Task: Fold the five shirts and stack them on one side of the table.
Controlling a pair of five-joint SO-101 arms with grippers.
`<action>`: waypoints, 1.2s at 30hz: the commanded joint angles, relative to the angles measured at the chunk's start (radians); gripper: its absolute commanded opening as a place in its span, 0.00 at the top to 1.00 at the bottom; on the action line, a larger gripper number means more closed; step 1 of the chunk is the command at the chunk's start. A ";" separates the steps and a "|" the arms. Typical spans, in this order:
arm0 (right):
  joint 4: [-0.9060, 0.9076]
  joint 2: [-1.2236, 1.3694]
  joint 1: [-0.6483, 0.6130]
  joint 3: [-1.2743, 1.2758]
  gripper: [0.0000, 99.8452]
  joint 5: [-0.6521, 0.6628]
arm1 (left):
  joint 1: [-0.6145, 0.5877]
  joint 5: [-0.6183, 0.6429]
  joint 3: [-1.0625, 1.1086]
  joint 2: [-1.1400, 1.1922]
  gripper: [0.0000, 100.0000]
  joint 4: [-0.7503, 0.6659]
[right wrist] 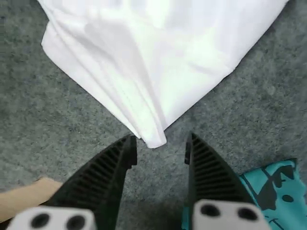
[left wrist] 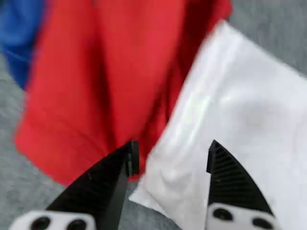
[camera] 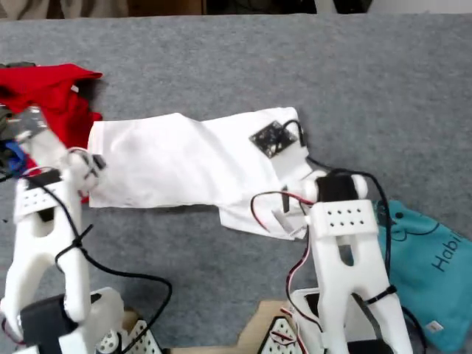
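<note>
A white shirt [camera: 184, 162] lies half folded across the middle of the grey table [camera: 354, 74]. My left gripper [camera: 82, 164] hovers at the shirt's left edge, open, its fingers straddling the white hem [left wrist: 192, 158] beside a red shirt [left wrist: 105, 81]. My right gripper [right wrist: 160, 148] is open over the white shirt's pointed near corner [right wrist: 152, 136], at the shirt's right front [camera: 287, 214]. The red shirt [camera: 51, 92] lies crumpled at the far left. A teal shirt [camera: 428, 265] lies at the right front.
A blue cloth [camera: 11, 156] peeks out at the left edge by the red shirt, also seen as blue cloth [left wrist: 19, 38]. Red and black cables [camera: 269, 206] trail over the white shirt near the right arm. Bare grey felt spreads across the far side and right back.
</note>
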 commanded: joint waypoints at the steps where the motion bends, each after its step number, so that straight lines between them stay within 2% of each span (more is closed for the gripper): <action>1: 0.015 -0.024 0.007 -0.153 0.85 -0.003 | -0.060 0.015 -0.114 -0.119 0.77 0.060; 4: -0.018 0.024 0.007 -0.260 1.00 -0.005 | -0.034 0.089 -0.172 -0.176 0.88 0.078; 6: -0.058 0.110 0.007 -0.325 0.97 -0.005 | 0.014 0.146 -0.189 -0.176 0.98 0.051; 12: -0.126 0.499 0.004 -0.598 0.99 -0.107 | 0.167 0.238 -0.147 -0.054 0.98 -0.150; 17: -0.127 0.846 0.004 -0.888 0.99 -0.178 | 0.215 0.255 -0.222 0.162 0.98 -0.285; 21: -0.127 1.101 0.002 -1.118 0.99 -0.222 | 0.222 0.255 -0.341 0.387 0.98 -0.330; 29: -0.069 1.543 0.015 -1.550 0.99 -0.250 | 0.192 0.247 -0.606 0.728 0.98 -0.282; 33: -0.026 1.712 0.053 -1.748 0.99 -0.250 | 0.121 0.252 -0.772 0.843 0.98 -0.153; 36: 0.020 1.796 0.084 -1.919 0.99 -0.250 | 0.110 0.252 -0.910 0.928 0.98 -0.035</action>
